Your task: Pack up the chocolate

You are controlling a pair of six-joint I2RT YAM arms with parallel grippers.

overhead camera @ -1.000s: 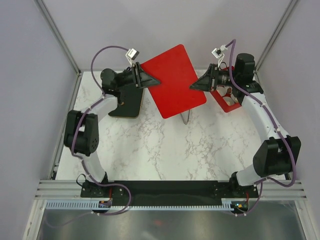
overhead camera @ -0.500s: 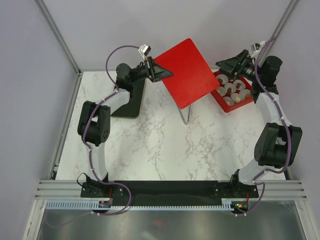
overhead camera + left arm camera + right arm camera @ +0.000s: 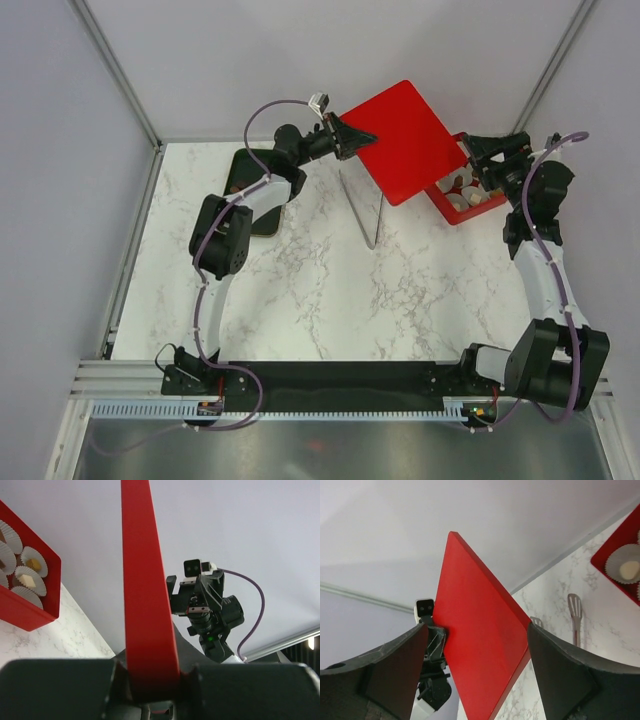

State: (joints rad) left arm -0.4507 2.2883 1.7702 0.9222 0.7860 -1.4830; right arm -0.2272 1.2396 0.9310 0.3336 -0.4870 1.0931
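1. In the upper middle of the overhead view, the left gripper (image 3: 352,140) is clamped on one corner of a red lid (image 3: 412,140), which it holds tilted in the air.
2. At the upper right, the right gripper (image 3: 479,628) has its fingers spread wide. The lid's far edge lies between them, and I cannot tell whether it touches either finger.
3. The chocolate (image 3: 31,581) sits in white paper cups (image 3: 11,539) inside a red box (image 3: 30,614). The box is at the upper right of the overhead view, partly under the lid.
4. Metal tongs (image 3: 368,205) lie on the marble table (image 3: 300,290), just below the lid in the overhead view.

Left gripper (image 3: 356,140) raised, jaws clamped on red lid (image 3: 412,135); right gripper's (image 3: 496,152) jaws spread
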